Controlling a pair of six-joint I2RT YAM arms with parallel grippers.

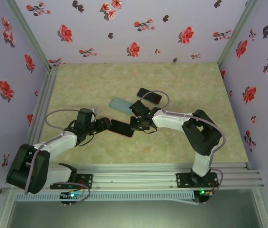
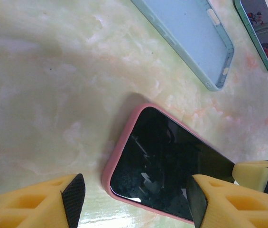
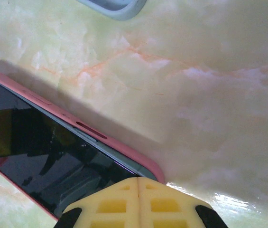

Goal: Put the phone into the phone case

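1. The left hand (image 2: 134, 194) sits just left of the phone. Its yellow fingers (image 2: 72, 194) are partly spread and straddle the phone's near end. The left finger stands clear of the rim, so it grips nothing.
2. The flat black glass-fronted phone (image 2: 167, 166) lies screen up on the pale green marbled surface (image 1: 86, 85), between the two hands. It already sits inside the soft pink rimmed phone case (image 2: 119, 145), whose rim shows along every visible edge.
3. An empty pale blue plastic case (image 1: 119, 105) lies just behind the phone, apart from it.
4. The right hand (image 3: 138, 187) is at the phone's right end. Its fingers are pressed almost together and rest over a corner of the pink case, probably pinching its thin rim.
5. A second dark phone with a teal rim (image 1: 149, 95) lies behind and to the right of the cased phone, well clear of it.
6. Judged from this, the insertion looks almost done. What is probably left is to press the last corner home and lift both hands away. Whether that corner is fully seated cannot be told.
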